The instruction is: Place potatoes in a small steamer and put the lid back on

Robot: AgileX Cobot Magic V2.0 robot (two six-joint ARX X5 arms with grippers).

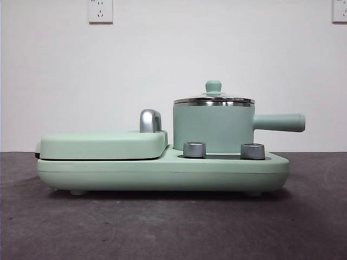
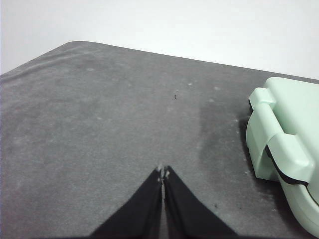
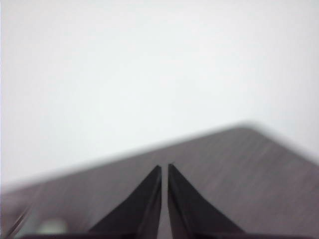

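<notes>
On the mint-green cooker base (image 1: 162,172) stands the small steamer (image 1: 213,128), its side handle straight out, the lid (image 1: 213,99) seated on its steel rim. Left gripper (image 2: 163,173) and right gripper (image 3: 164,167), seemingly pinched together, hang over bare table (image 2: 99,124).

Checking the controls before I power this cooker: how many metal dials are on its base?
2. One dial stands on the mint-green base in front of the small steamer toward the griddle side; the other dial sits below the steamer's handle. Others could be hidden behind.
</notes>
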